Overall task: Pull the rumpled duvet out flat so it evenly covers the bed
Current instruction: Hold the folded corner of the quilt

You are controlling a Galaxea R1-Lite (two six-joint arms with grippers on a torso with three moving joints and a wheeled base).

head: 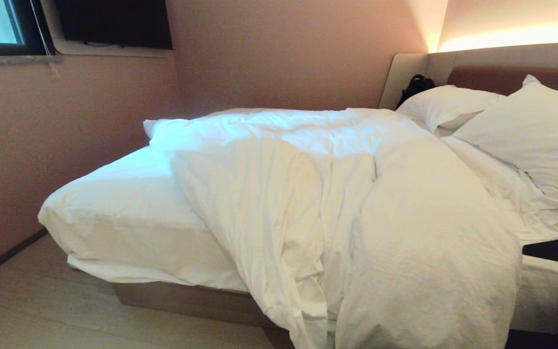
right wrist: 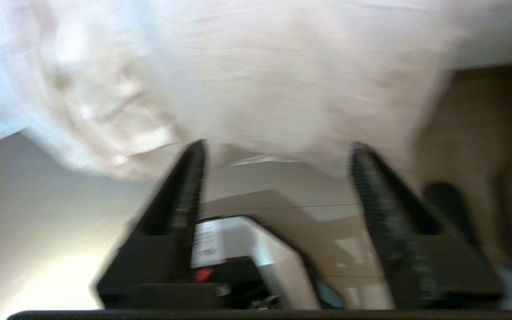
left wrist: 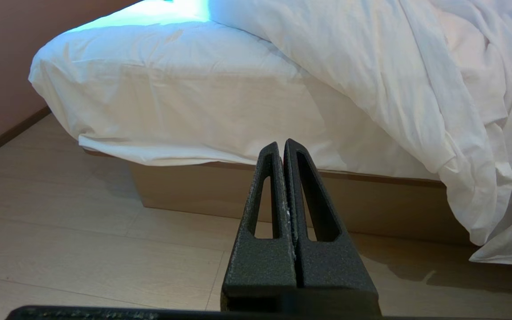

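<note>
Pink-walled bedroom, pale wood floor, window at far left. Low bed [head: 129,218] along the far wall, headboard at right, two pillows [head: 531,135] stacked there. Duvet [head: 356,203] bunched across the middle and right of the mattress, deeply creased, near edge spilling over the side and down to the floor. Left end of the mattress bare, only the fitted sheet [head: 124,194] showing, tucked over the corner.

Left gripper [left wrist: 285,146] well above the floor, aimed at the bed's tan base, fingers pressed together, holding nothing; parked, by the look of it. Right gripper [right wrist: 278,153] close below the hanging duvet edge, fingers [right wrist: 191,178] well apart, no cloth between them; only a dark tip visible at the right edge of the head view.

Task barely begun, judging by the layout: nothing gripped, duvet not yet spread. Left to do: catch the drooping near edge, lift it back onto the mattress, draw the bulk leftward over the bare end, smooth the folds, square the top edge below the pillows.
</note>
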